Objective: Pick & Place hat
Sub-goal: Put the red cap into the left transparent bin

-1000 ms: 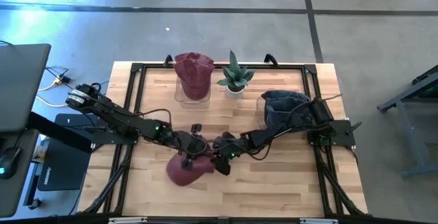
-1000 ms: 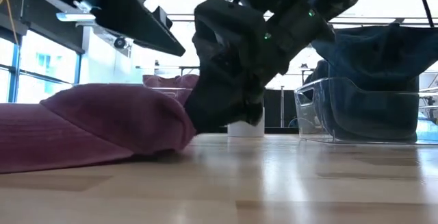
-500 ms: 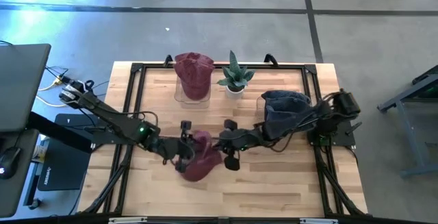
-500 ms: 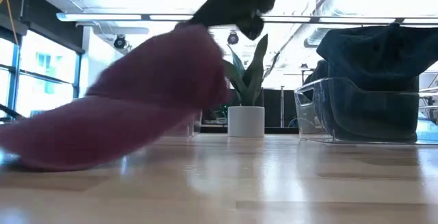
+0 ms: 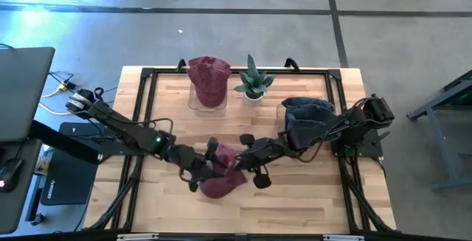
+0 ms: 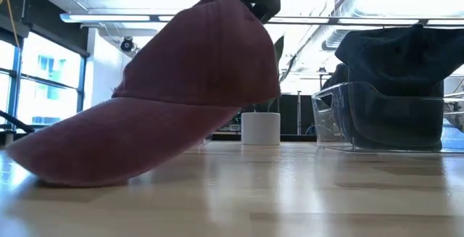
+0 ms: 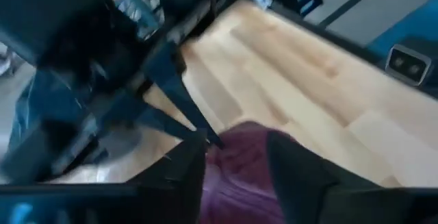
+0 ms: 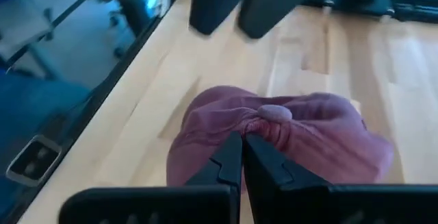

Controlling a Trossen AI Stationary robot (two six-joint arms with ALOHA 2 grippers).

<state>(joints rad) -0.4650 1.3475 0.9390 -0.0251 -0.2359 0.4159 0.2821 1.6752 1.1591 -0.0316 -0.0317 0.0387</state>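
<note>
the right gripper point(image 8: 243, 157) is clenched on the crown of the maroon hat point(image 5: 221, 176), tilting it off the table point(image 5: 310, 197); the left gripper point(image 7: 236, 157) only sits beside it.

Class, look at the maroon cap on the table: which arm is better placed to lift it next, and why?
Probably the right. The right gripper has its jaws shut on the crown of the maroon cap, tilting it up off the table. The left gripper only sits beside it.

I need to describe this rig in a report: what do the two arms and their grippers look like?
Both arms are dark, slim and jointed, with black cables along them and a small green light each. The left gripper and right gripper each have two flat, dark, tapered fingers.
</note>
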